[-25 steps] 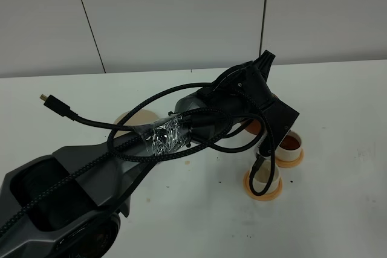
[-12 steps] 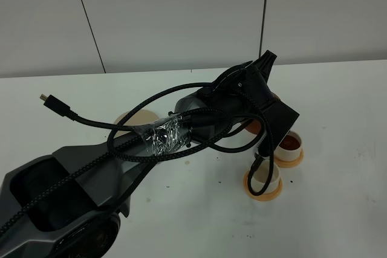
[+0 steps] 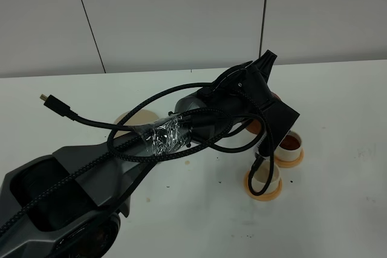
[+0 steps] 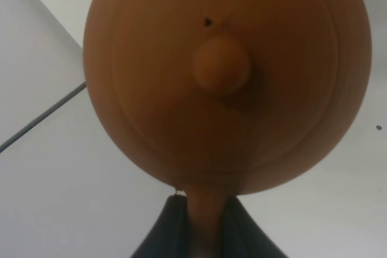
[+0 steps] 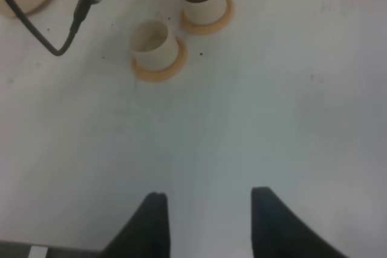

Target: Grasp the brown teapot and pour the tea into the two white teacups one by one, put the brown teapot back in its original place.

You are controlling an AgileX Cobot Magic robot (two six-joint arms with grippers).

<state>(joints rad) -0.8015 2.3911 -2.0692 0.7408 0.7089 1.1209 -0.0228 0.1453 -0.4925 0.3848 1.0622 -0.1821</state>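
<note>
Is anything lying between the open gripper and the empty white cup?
Only bare white table, faintly speckled, separates the right gripper from the empty cup, as the right wrist view shows.

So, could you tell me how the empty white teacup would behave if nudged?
The empty teacup looks small and light, so it would probably slide easily. It merely rests on its orange coaster, so they may part.
</note>
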